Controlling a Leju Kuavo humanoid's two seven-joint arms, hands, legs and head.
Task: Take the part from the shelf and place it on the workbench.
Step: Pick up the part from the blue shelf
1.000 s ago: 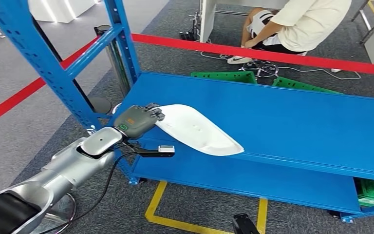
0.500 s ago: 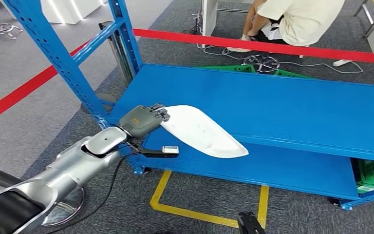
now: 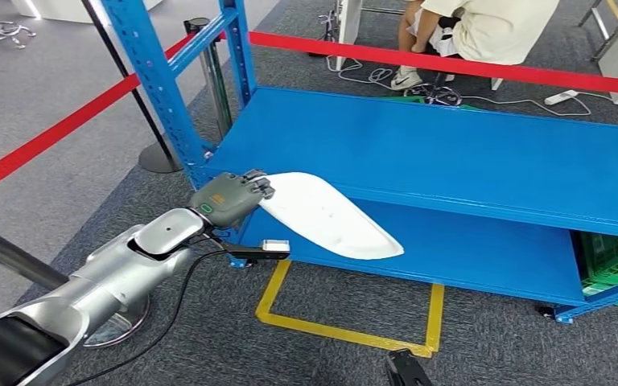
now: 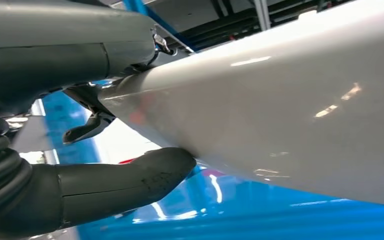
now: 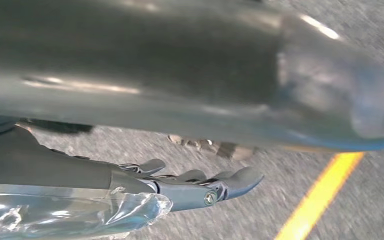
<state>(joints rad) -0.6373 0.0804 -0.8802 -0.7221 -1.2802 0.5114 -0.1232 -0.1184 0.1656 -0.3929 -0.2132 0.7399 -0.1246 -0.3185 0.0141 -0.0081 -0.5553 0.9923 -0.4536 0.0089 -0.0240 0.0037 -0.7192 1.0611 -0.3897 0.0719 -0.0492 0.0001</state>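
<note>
Left hand [image 3: 229,197]: fingers and thumb clamped on one end of the glossy white elongated plastic part [image 3: 330,215], carried in the air before the blue metal shelf [image 3: 451,153]. Right hand [image 5: 200,187]: fingers loosely extended, gripping nothing, above grey carpet [image 5: 380,200].

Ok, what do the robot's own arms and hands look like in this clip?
The left arm is glossy silver with a black band near the shoulder and a thin black cable looping beneath it. A small silver-tipped black bracket juts from the wrist. The left hand is olive-grey with a green ring marking and an orange label. Up close, a thick dark-grey thumb and ribbed cover. The right hand has dark fingers.
</note>
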